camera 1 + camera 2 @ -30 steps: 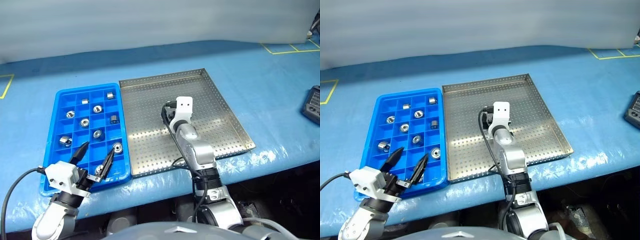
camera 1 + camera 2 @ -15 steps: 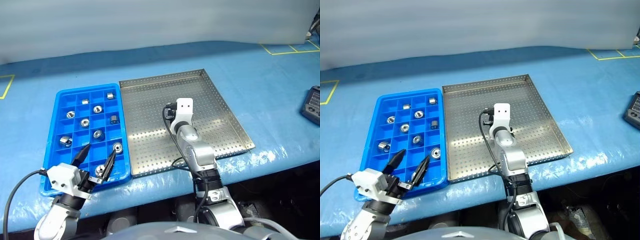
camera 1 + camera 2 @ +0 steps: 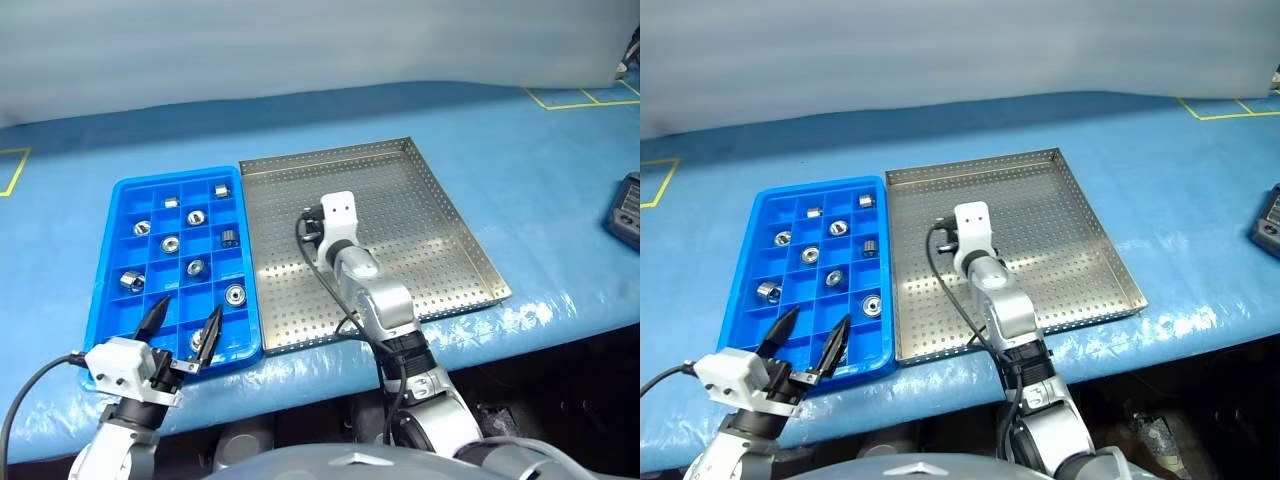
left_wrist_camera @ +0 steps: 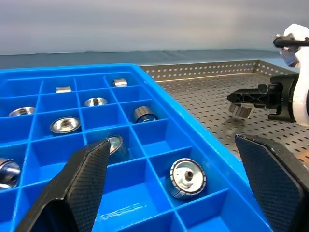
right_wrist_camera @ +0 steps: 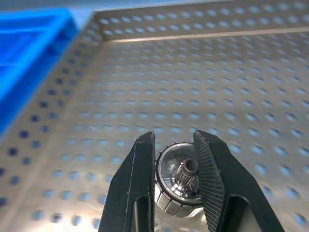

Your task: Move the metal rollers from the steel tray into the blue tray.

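While pinched between the fingers of the right gripper (image 5: 175, 193) above the steel tray (image 3: 450, 215), one roller (image 5: 177, 186) needs a level carry over to the blue tray (image 3: 115, 215). Best lowered into a free compartment, clear of rollers already there. Left gripper (image 3: 183, 325) spread wide, empty, over that tray's near edge.

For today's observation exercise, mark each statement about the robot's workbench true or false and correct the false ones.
1. The right gripper has its jaws closed on a metal roller. True.
2. The left gripper is carrying a roller. False: its jaws stand open and empty over the near end of the blue tray.
3. The blue tray lies directly beside the steel tray, on the robot's left. True.
4. Every compartment of the blue tray holds a roller. False: several compartments are empty.
5. The held roller is above the steel tray. True.
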### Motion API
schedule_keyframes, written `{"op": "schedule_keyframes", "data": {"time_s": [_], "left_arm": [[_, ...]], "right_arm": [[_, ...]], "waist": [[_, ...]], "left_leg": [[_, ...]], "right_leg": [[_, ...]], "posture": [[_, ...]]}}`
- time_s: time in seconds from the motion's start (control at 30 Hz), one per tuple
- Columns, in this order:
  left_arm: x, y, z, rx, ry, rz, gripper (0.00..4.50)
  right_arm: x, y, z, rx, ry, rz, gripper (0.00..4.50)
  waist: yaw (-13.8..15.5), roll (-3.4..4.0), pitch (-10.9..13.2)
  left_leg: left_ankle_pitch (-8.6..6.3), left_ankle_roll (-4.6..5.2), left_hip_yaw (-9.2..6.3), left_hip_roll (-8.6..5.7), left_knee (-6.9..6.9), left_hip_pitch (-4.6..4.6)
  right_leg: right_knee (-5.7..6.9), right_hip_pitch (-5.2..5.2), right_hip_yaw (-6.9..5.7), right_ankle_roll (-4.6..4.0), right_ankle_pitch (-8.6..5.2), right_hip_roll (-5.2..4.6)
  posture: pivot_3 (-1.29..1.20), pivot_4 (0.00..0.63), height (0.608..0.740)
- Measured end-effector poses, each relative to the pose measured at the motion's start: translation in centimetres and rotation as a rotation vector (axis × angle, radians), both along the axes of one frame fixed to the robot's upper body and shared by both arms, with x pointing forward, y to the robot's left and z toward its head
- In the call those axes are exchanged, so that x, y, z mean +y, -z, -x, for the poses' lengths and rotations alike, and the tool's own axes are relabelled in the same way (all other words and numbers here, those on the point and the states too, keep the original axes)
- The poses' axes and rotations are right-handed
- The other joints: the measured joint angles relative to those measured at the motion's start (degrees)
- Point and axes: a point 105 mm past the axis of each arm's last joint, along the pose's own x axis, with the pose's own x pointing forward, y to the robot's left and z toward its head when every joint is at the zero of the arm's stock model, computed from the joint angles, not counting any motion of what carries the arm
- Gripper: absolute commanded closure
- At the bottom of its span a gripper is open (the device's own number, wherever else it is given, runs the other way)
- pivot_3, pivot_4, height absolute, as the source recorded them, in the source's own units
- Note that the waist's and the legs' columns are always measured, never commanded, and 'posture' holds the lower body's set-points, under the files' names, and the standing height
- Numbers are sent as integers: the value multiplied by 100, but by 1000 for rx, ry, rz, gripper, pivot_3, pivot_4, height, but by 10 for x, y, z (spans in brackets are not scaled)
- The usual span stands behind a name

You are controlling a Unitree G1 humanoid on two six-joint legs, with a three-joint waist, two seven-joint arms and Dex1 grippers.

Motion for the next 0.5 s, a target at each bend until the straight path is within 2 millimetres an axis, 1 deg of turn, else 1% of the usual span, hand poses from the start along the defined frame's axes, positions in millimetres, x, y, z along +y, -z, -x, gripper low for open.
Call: {"op": "schedule_keyframes", "data": {"time_s": [0.17, 0.23, 0.43, 0.5], "left_arm": [[4, -5, 7, -16, -76, -14, 0], [6, -5, 13, -12, -115, -16, 0], [8, -5, 31, 9, -206, -24, 0], [7, -4, 38, 19, -238, -20, 0]], "right_arm": [[30, -24, 6, -91, -159, -5, 3676], [42, -29, 11, -108, -228, -8, 3676], [67, -24, 26, -108, -371, -8, 3676], [75, -16, 32, -90, -420, 9, 3676]], "waist": [[200, -3, 1], [271, -6, 0], [474, -9, 2], [560, -11, 1]], "left_leg": [[0, 0, 0, -4, 0, -12], [0, 0, -2, -3, -1, -11], [0, 0, -4, -2, 0, -11], [0, 1, -5, -1, -1, -9]], "right_leg": [[-7, -9, -2, 0, 0, -4], [-7, -9, -4, 0, -1, -3], [-4, -10, -6, -2, -4, 0], [-3, -8, -7, -3, -6, 0]], "posture": [[376, 150, 740], [410, 150, 740], [542, 150, 740], [553, 150, 740]]}}
